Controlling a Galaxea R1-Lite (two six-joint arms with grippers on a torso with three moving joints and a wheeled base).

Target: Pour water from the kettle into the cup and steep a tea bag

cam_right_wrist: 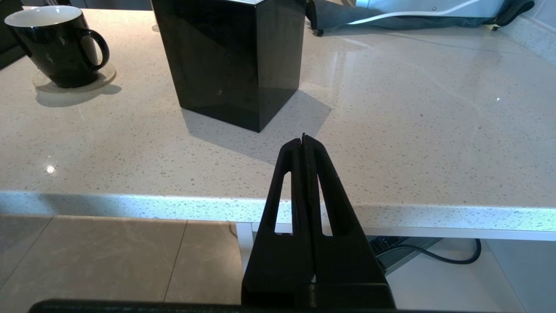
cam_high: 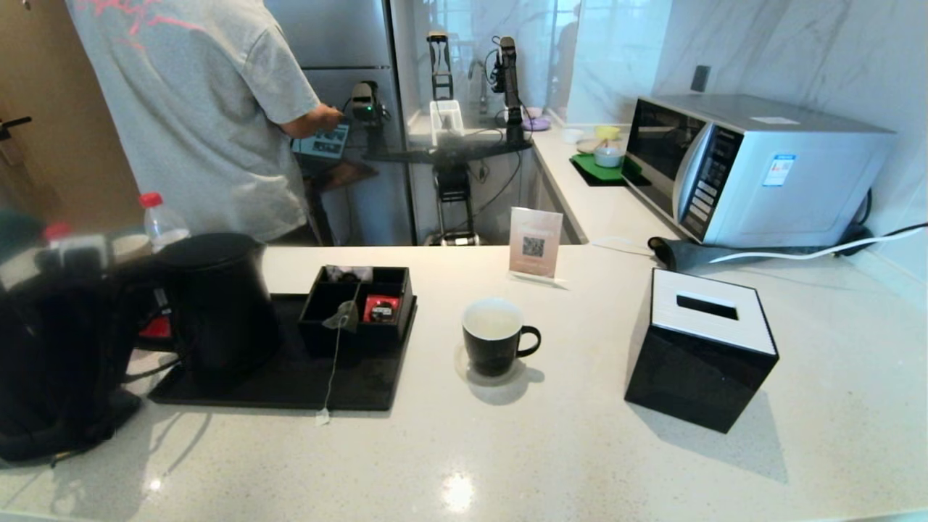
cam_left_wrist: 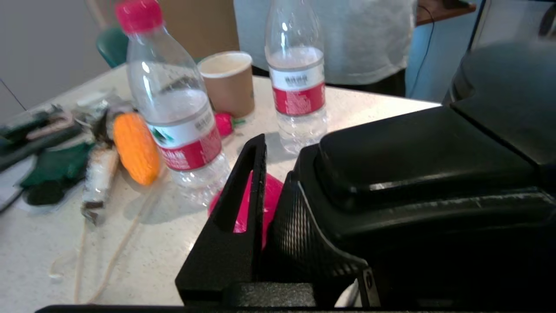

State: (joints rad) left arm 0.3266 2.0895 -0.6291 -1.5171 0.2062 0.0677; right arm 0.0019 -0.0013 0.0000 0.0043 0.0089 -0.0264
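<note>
The black kettle [cam_high: 217,304] stands upright on the black tray [cam_high: 290,384] at the left. My left gripper [cam_high: 141,297] is at its handle, shut on it. In the left wrist view one finger [cam_left_wrist: 243,195] lies against the textured handle [cam_left_wrist: 299,234]; the other finger is hidden behind it. The black cup [cam_high: 496,337] sits on a clear coaster mid-counter, its inside pale; I cannot make out a water level. The tea bag [cam_high: 342,317] hangs on the front of the black organiser box, its string running down to the tag [cam_high: 322,417]. My right gripper [cam_right_wrist: 304,137] is shut and empty, off the counter's front edge.
A black tissue box [cam_high: 702,348] stands right of the cup, with a microwave [cam_high: 754,167] behind it. The organiser box [cam_high: 359,290] holds a red packet [cam_high: 380,308]. Two red-capped bottles [cam_left_wrist: 182,113] and a tan paper cup [cam_left_wrist: 228,82] crowd the kettle's left. A person [cam_high: 196,109] stands behind the counter.
</note>
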